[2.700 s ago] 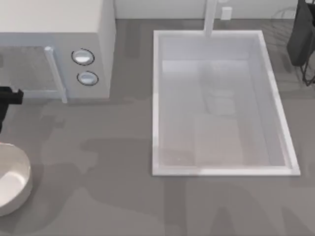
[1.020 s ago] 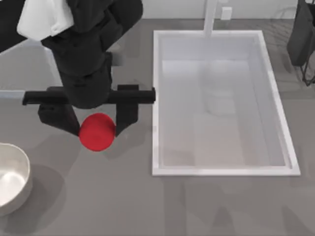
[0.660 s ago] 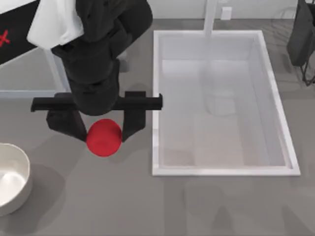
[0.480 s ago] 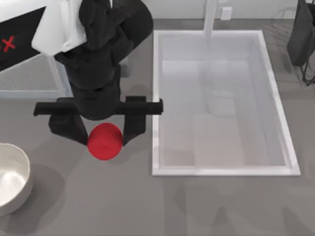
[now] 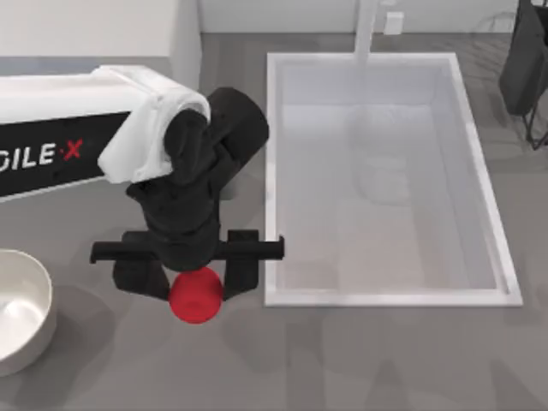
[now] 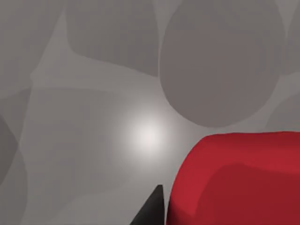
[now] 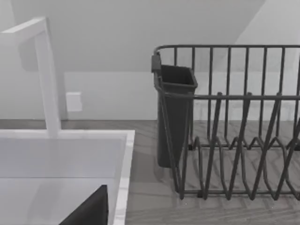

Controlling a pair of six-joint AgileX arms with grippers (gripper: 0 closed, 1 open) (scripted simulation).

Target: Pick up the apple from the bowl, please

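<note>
Gripping the apple (image 5: 196, 296) between its two dark fingers, the left gripper (image 5: 196, 287) hangs over the grey counter (image 5: 360, 360), just beside the near left corner of the sink (image 5: 271, 171). One finger presses each side of the red fruit, so the grasp is closed on it. The white and black left arm reaches in from the top view's left edge, with part of the AgileX lettering showing on its side.

One apple is in sight, and it is out of the bowl (image 5: 38, 295), held well apart from it. One cream bowl sits at the left edge of the table, partly cut off by the frame, and its smooth inside holds no fruit.

From the left wrist camera, the apple (image 6: 239, 180) shows large and red beside one dark fingertip (image 6: 152, 211), with bare grey counter beneath.

One white rectangular sink lies at the middle right, with one white tap (image 5: 366, 30) rising at its far rim. One dark wire dish rack (image 7: 234, 126) stands beyond the sink's right side, with one dark cup (image 7: 173, 112) fixed to its end. The right arm is parked at the far right, by the rack; whether its fingers are apart cannot be told.
</note>
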